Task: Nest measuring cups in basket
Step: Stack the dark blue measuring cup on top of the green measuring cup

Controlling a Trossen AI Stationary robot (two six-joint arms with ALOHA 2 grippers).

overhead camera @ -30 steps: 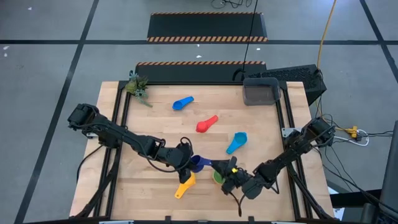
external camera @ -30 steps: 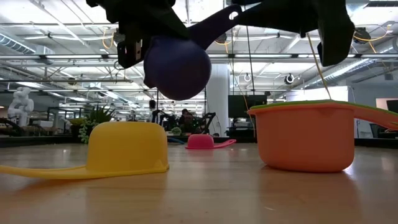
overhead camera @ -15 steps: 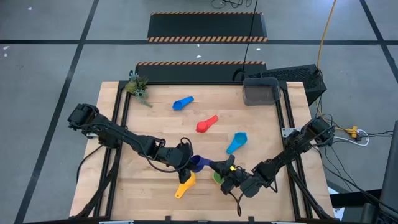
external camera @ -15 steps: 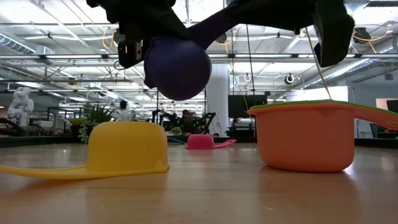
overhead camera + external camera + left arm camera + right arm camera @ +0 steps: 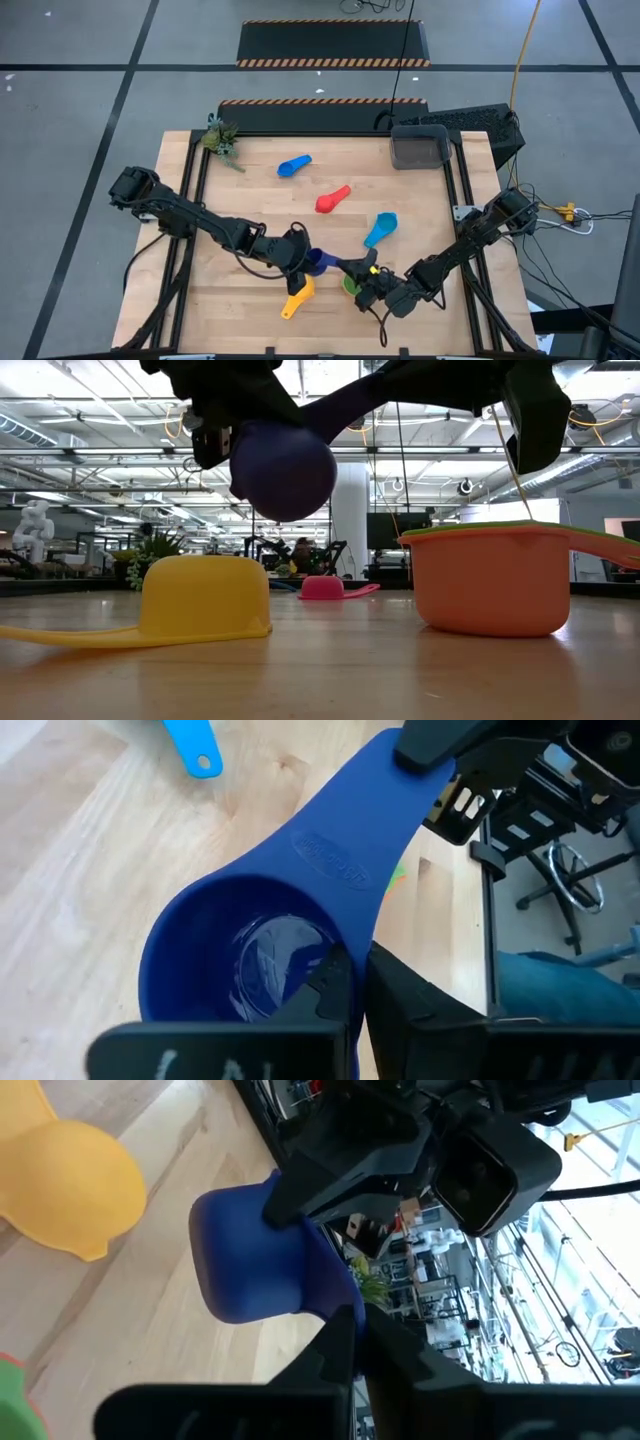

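At the near middle of the table [image 5: 250, 300] the navy cup [image 5: 317, 263] hangs in the air, the left gripper [image 5: 300, 256] clamped on its bowl rim and the right gripper [image 5: 358, 270] clamped on its handle. Under and beside it sit the yellow cup [image 5: 296, 298], upside down, and the green cup [image 5: 349, 286] nested in the orange cup [image 5: 490, 580]. Farther off lie the light blue cup [image 5: 381, 229], the red cup [image 5: 332, 200] and the blue cup [image 5: 293, 166], well apart, with the basket [image 5: 419, 149] at the far right.
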